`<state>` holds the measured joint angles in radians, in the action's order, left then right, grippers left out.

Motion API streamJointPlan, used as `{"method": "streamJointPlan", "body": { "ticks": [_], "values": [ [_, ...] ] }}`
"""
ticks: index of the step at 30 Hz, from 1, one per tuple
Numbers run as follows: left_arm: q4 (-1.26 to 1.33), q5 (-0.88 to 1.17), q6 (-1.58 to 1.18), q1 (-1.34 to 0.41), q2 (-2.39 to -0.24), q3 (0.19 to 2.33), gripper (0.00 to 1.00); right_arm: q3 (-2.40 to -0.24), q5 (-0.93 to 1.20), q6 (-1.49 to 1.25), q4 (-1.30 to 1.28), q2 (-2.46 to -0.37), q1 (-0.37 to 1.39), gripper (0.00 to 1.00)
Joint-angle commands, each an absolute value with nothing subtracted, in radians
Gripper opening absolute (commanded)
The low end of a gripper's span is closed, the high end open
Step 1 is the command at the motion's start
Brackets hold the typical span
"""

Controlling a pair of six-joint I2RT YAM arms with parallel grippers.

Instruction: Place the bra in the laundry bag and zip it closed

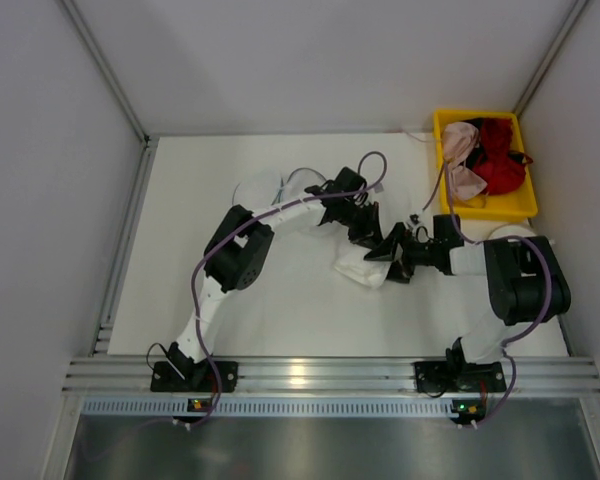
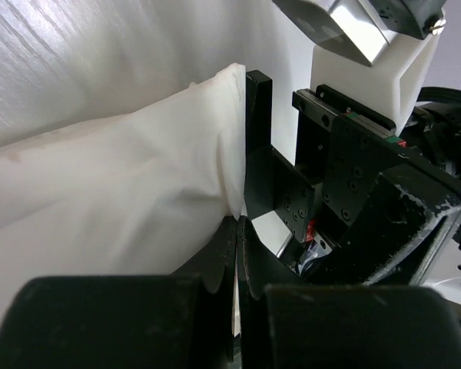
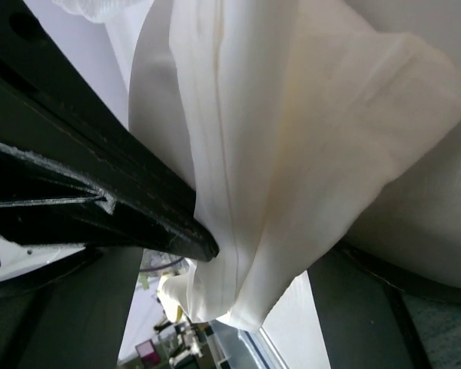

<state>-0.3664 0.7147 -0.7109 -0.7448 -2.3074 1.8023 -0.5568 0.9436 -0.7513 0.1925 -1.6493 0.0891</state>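
The white bra lies bunched on the table between both grippers. My left gripper reaches it from the far side. In the left wrist view the left gripper is shut on an edge of the bra. My right gripper comes in from the right. In the right wrist view the right gripper is open around a fold of the bra. The round see-through mesh laundry bag lies flat at the far left, partly under the left arm.
A yellow bin at the far right holds a pink garment and a red garment. A pale round pouch shows behind the right arm. White walls enclose the table on three sides.
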Motion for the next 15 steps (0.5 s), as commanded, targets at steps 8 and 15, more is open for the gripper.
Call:
{"method": "streamJointPlan", "body": {
  "ticks": [8,15],
  "values": [
    [-0.255,0.729,-0.770,-0.741,-2.255,1.747,0.00,-0.541,0.730,-0.851,0.370,-1.707,0.124,0.43],
    [-0.248,0.721,-0.770,-0.715,-2.198,1.713,0.18,-0.607,0.739,-0.686,0.210,-1.664,0.118,0.00]
  ]
}}
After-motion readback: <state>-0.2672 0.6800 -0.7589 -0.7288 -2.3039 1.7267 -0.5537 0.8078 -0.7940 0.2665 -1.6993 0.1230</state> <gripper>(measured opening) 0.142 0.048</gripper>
